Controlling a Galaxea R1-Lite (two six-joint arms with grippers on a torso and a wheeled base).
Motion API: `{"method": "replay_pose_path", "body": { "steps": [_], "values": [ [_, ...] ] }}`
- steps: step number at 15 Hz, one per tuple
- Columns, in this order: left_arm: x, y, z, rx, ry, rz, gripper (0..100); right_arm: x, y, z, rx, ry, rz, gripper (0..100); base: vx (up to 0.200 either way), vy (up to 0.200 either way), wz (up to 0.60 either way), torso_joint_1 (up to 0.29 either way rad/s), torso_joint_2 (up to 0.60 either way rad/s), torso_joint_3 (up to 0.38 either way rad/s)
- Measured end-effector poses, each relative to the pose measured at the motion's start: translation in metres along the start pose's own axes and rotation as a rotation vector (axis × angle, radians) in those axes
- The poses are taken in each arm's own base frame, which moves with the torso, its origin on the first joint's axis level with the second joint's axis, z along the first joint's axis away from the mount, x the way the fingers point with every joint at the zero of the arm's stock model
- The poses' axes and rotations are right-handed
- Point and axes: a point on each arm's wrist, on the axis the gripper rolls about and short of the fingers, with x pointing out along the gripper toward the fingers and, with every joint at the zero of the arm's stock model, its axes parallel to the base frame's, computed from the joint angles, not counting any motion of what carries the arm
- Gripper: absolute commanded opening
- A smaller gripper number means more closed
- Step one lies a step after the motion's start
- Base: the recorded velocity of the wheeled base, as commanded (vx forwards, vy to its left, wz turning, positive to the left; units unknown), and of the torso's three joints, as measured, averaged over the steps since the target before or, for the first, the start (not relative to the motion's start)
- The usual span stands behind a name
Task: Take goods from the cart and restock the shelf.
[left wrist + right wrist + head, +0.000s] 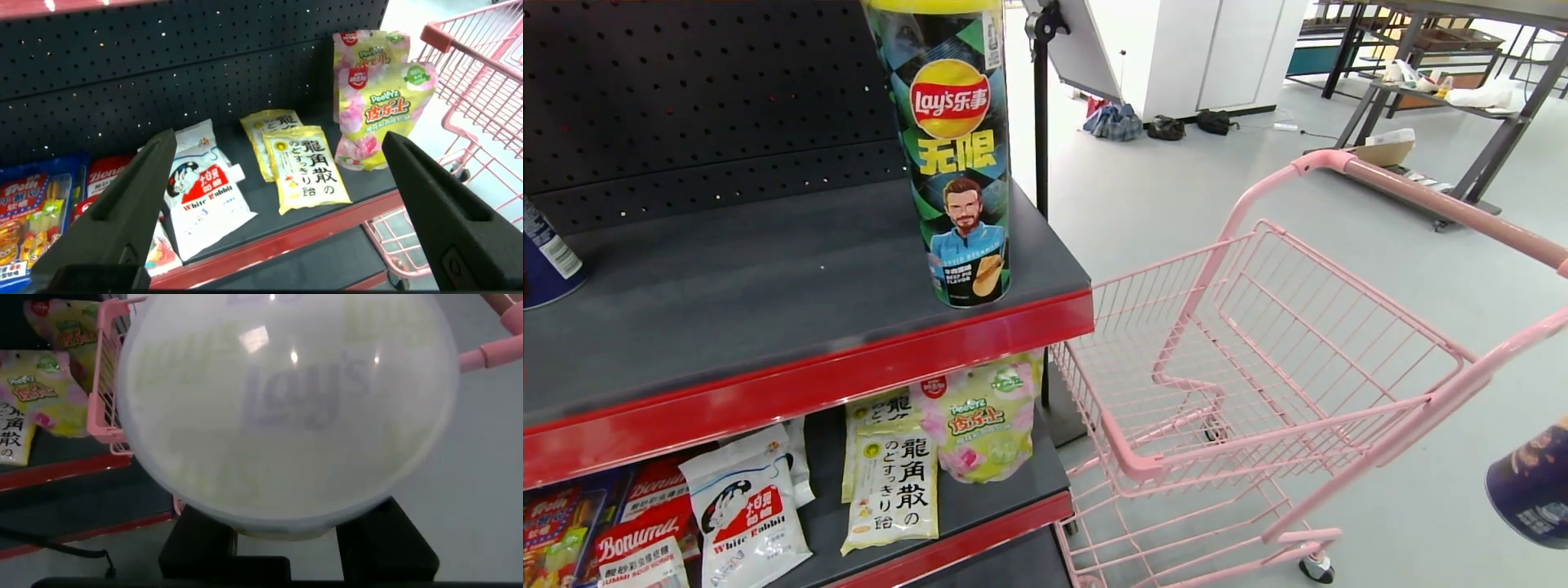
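The restocking is in its carrying step, as I judge it. The right gripper (pixel 290 532) holds a dark blue cylindrical chip canister (pixel 1531 490) low and to the right of the pink wire shopping cart (pixel 1347 167), outside its basket. In the right wrist view its black fingers (pixel 204 543) press on either side of the canister just below its round, translucent plastic lid (pixel 286 408).

The left gripper (pixel 278 143) hangs in front of the lower shelf (pixel 327 224), its fingers spread wide and holding nothing. Beyond them lie a white sweet bag (pixel 200 192), a yellow lozenge packet (pixel 306 167) and a pink-and-green pouch (pixel 380 114).

On the dark grey upper shelf with a red front edge (pixel 727 278), a tall green chip canister (pixel 960 155) stands upright at the front right corner. A blue can (pixel 543 261) stands far to the left, with bare shelf between them.

The next move seems to call for raising the blue canister above the red edge, carrying it left over the cart's rim, and setting it upright on the bare shelf beside the green one. It must go in clear enough not to knock that tall canister over.
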Motion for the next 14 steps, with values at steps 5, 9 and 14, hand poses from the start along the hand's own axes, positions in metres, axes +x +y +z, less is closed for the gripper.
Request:
{"method": "replay_pose_path", "body": {
  "steps": [5, 9, 14],
  "values": [
    [0.0000, 0.0000, 0.0002, -0.002, -0.002, 0.000, 100, -0.0054, 0.0000, -0.0018, 0.001, -0.021, -0.003, 0, 0.000, 0.000, 0.00, 0.142, -0.48, -0.327],
    [0.0000, 0.0000, 0.0001, -0.003, -0.001, 0.000, 100, -0.0042, 0.0003, -0.0043, 0.002, -0.012, -0.002, 0, 0.000, 0.000, 0.00, 0.206, -0.57, -0.373],
    [0.0000, 0.0000, 0.0001, -0.003, -0.001, 0.000, 100, -0.0028, 0.0006, -0.0069, 0.001, -0.001, -0.002, 0, 0.000, 0.000, 0.00, 0.200, -0.51, -0.315]
  ]
}}
